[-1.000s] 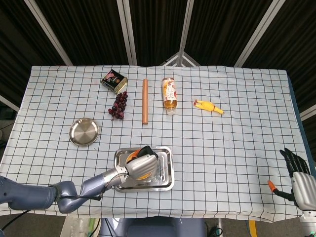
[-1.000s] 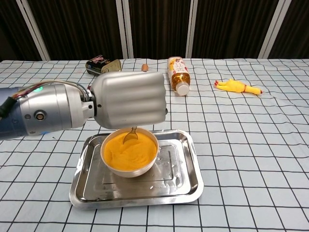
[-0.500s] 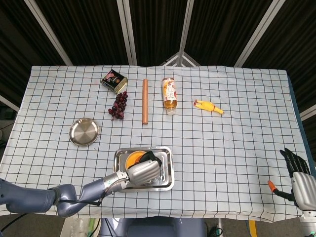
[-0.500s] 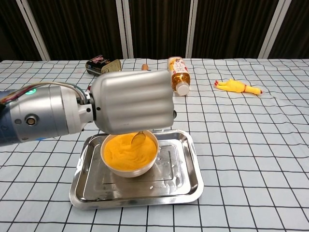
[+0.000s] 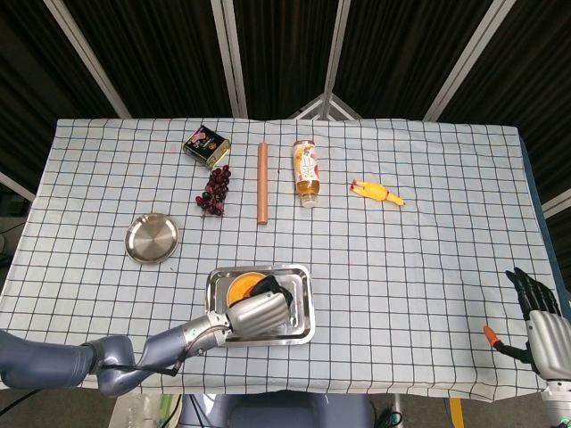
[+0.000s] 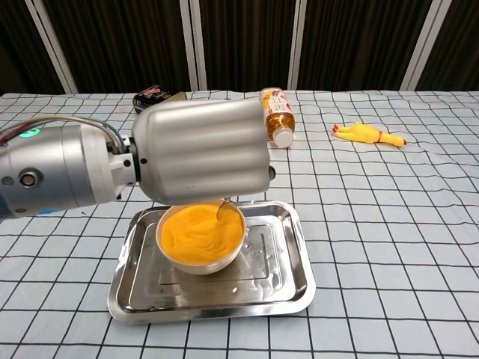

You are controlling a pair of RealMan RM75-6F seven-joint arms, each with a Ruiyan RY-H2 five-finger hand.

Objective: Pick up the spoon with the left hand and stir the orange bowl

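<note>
Currently the stirring step is in hand — left hand [image 6: 200, 153] is closed round the spoon [image 6: 222, 209], whose bowl end dips into the orange contents at the right side of the orange bowl [image 6: 200, 239]. That bowl sits in the left half of a steel tray [image 6: 288, 288] at the near middle of the surface [image 5: 428, 232]. Right hand [image 5: 535, 312] rests at the near right edge, holding nothing, fingers apart.

Next move, as I judge it — sweep the spoon round inside the rim, keeping the tip low and the motion small so the bowl does not slide in the tray or spill.

Count: one spoon, one orange bowl, one tray, one round steel plate [image 5: 151, 238], one tin [image 5: 206, 145], one bunch of grapes [image 5: 215, 189], one wooden stick [image 5: 262, 183], one bottle [image 5: 306, 170], one rubber chicken [image 5: 375, 192].
</note>
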